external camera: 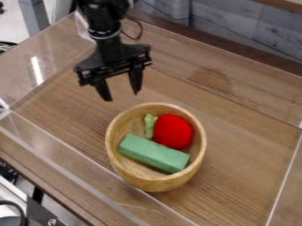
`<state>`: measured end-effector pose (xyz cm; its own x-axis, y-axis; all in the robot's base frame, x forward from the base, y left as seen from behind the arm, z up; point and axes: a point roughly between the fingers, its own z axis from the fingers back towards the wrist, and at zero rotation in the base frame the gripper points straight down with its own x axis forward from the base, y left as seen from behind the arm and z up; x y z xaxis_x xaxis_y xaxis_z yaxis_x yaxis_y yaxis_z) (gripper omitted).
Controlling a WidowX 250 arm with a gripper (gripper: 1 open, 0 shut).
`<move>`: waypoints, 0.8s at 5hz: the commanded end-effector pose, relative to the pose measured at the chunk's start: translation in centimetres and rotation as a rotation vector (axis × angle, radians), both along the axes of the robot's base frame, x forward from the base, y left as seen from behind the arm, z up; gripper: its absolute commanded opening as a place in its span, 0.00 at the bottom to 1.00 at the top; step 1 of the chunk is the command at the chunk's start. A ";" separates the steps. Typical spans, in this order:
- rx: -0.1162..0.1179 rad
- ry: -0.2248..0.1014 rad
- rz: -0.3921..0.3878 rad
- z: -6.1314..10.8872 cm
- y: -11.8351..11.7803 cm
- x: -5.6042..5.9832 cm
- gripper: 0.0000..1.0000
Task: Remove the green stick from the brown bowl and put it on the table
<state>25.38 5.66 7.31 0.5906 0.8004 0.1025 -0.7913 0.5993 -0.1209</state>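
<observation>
- Camera view: the gripper hangs pointing down over the table, just beyond the far-left rim of the brown bowl; its dark fingers stand apart with nothing between them.
- The green stick lies flat inside the bowl along its near-left side, untouched.
- A red strawberry toy sits just behind the stick, toward the bowl's far right.
- Clear acrylic walls edge the tabletop.

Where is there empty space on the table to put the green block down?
Bare table lies right of the gripper, up to the far clear wall, and left of the brown bowl. Inside the bowl it's crowded: green stick and strawberry.
</observation>
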 end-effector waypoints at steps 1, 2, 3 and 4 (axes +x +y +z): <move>0.006 -0.023 0.173 0.7 -1.4 -1.1 0.00; 0.006 -0.012 0.224 0.8 -3.3 -1.0 0.00; 0.005 0.005 0.261 0.9 -4.9 -0.8 0.00; -0.002 0.024 0.320 0.5 -6.0 -1.4 0.00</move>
